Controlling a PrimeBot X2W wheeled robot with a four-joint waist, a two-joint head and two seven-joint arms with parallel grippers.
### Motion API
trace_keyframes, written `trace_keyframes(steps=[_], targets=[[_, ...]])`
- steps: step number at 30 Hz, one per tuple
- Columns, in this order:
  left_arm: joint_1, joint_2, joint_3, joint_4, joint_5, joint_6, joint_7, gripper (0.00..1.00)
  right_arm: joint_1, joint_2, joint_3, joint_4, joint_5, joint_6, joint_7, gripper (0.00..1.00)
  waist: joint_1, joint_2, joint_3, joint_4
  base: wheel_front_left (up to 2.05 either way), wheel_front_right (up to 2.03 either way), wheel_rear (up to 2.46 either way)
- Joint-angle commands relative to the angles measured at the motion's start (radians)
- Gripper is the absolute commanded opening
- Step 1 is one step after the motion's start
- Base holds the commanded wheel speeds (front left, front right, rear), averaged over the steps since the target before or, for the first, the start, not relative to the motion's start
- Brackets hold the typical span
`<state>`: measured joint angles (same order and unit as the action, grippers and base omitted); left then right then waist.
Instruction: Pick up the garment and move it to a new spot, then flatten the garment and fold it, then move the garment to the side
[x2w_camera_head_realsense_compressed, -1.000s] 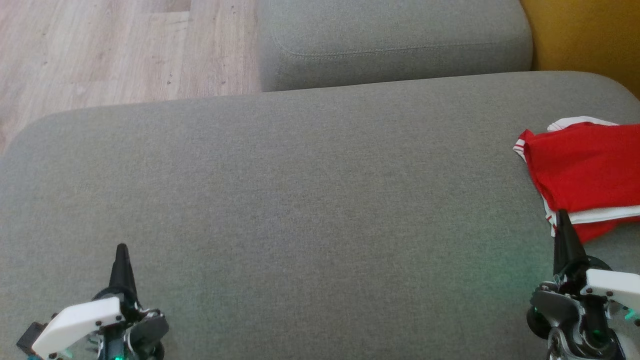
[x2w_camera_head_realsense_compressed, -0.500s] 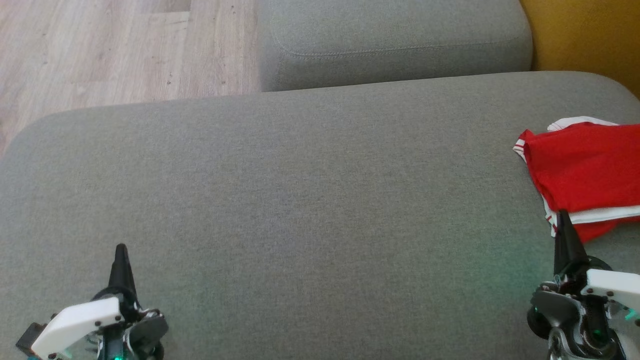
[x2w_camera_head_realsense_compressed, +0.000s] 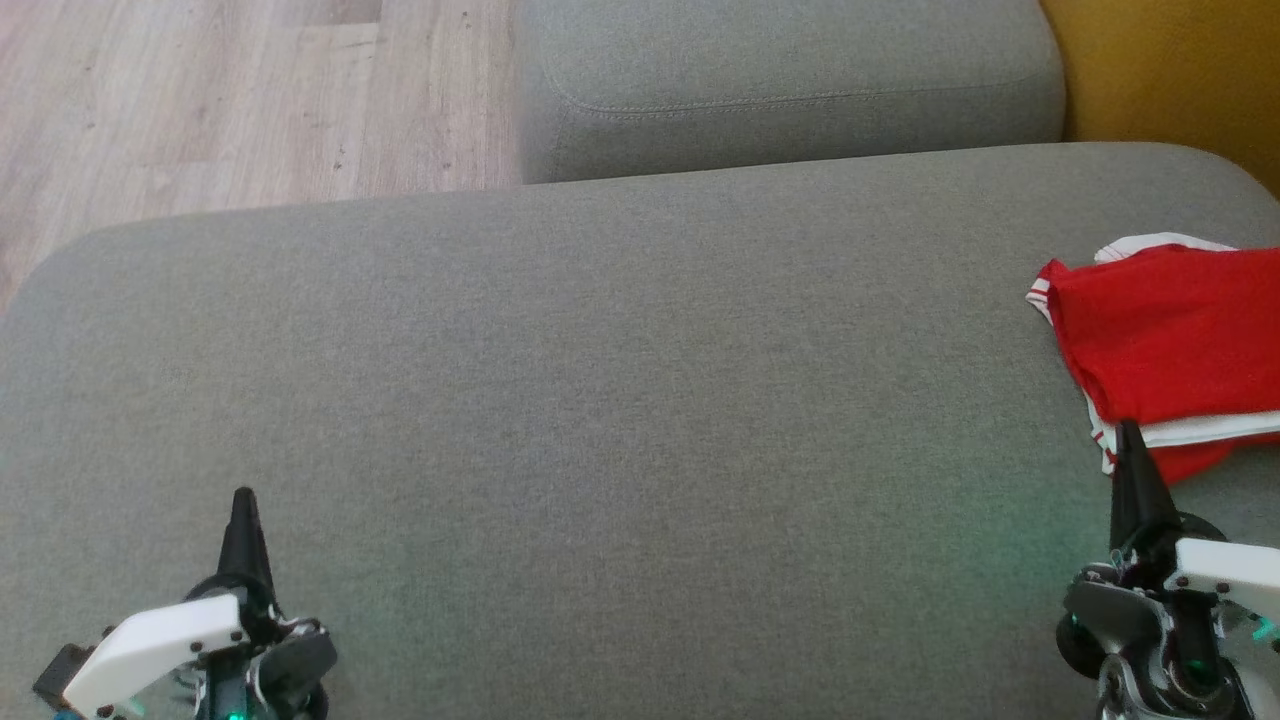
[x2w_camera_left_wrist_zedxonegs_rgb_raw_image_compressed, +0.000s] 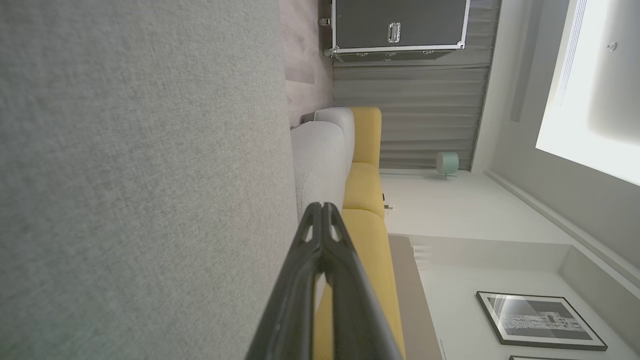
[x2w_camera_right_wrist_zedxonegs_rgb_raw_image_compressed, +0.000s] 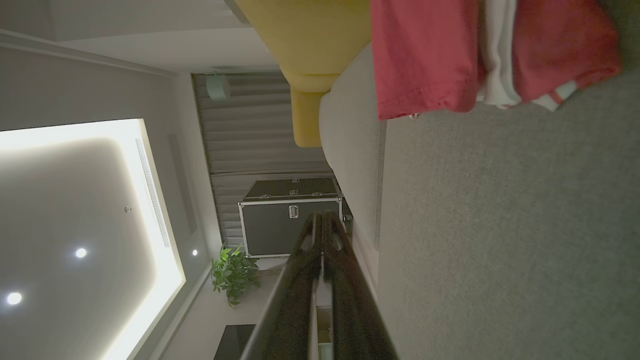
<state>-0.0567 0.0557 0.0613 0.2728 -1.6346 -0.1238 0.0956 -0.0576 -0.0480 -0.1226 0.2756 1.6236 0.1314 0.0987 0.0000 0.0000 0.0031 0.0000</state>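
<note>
Red garment (x2w_camera_head_realsense_compressed: 1170, 340), judged light and limp, is best pinched at its near hem; left gripper (x2w_camera_head_realsense_compressed: 243, 500) and right gripper (x2w_camera_head_realsense_compressed: 1128, 435) are seen closed, empty.

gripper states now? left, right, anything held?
Left gripper: closed, holding nothing, over the grey cushion.
Right gripper: closed, holding nothing; the red garment lies ahead of its tips, ungripped.

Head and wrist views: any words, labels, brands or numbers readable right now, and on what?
None can be read.
Garment: plain red with white trim, no print showing.
Black case: metal latch, no legible label.
Framed picture: fine pattern, too small to tell if it holds writing.
</note>
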Motion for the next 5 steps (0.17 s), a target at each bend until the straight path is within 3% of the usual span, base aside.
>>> trace_keyframes(steps=[1,5], targets=[[-0.050,0.007,0.035,-0.028,0.012,-0.007,0.004,0.00,-0.049,-0.010,0.019,-0.031,-0.006,-0.001,0.006,0.00,0.0000,0.0000,0.000,0.000,0.00,0.00,0.00],[-0.050,0.007,0.036,-0.028,0.012,-0.007,0.004,0.00,-0.049,-0.010,0.019,-0.031,-0.007,-0.001,0.007,0.00,0.0000,0.0000,0.000,0.000,0.00,0.00,0.00]])
